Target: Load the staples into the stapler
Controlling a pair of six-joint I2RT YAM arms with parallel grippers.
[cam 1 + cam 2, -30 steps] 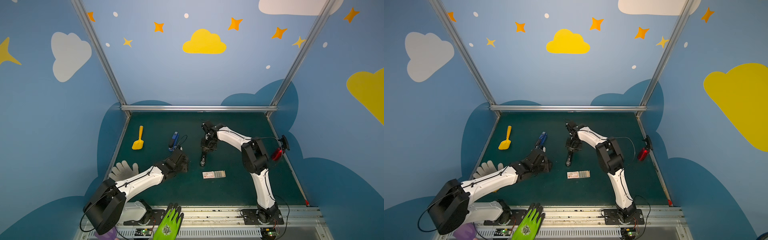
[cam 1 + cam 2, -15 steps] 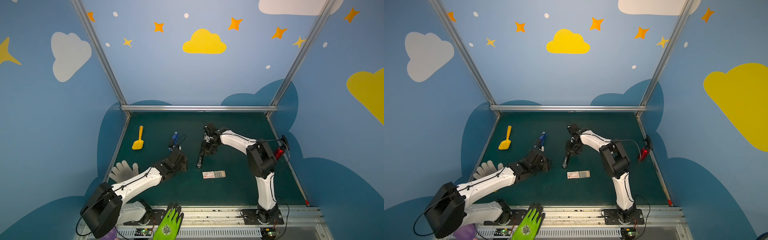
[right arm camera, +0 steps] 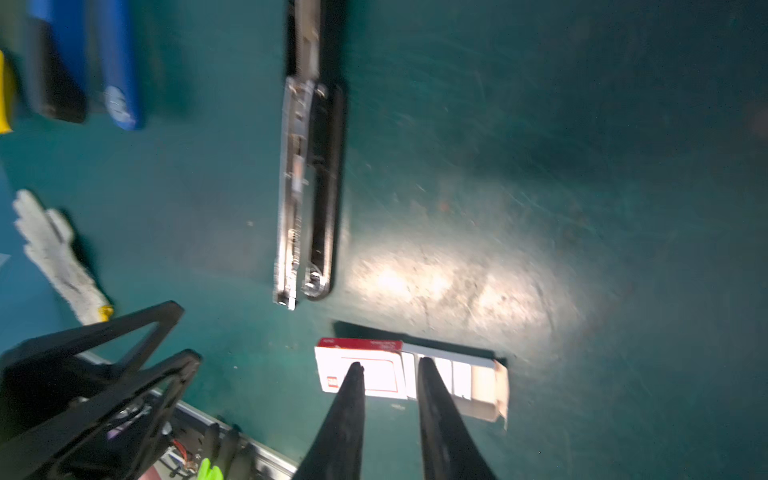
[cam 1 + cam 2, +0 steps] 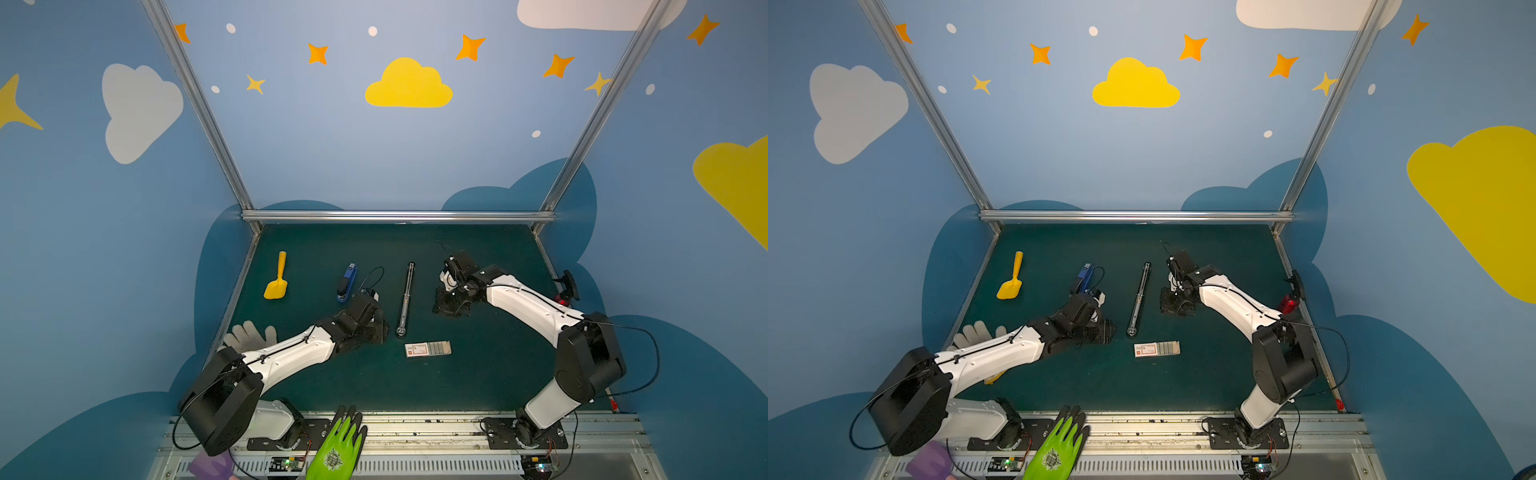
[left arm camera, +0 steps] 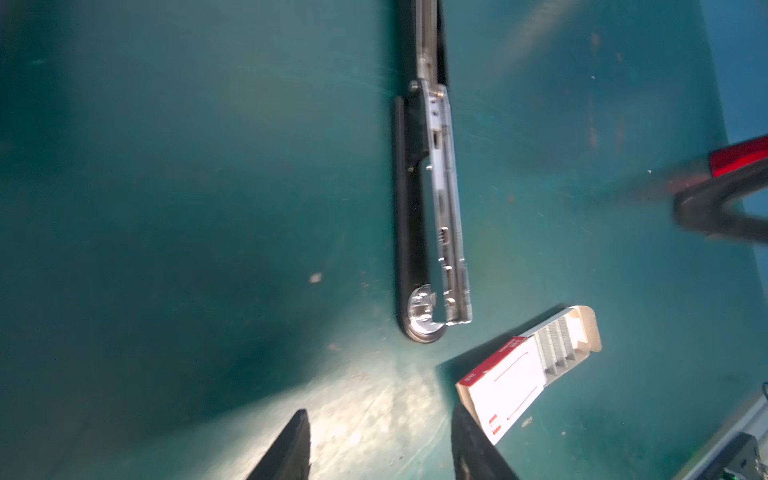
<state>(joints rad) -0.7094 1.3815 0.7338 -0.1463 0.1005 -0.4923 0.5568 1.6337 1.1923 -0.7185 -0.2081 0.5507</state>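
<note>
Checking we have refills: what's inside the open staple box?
The box is slid open: rows of grey staples lie in its tray. Whatever sits under the white sleeve is covered.

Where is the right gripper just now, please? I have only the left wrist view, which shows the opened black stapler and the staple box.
Observer: The right gripper hangs to the right of the black stapler in both top views, clear of it.
Operator: Thank you. Is it carrying anything?
Observer: No. In the right wrist view its fingers stand slightly apart with nothing between them, pointing towards the staple box.
Operator: Is there another stapler on the table?
Observer: Yes, a blue stapler lies to the left of the black one in both top views.
</note>
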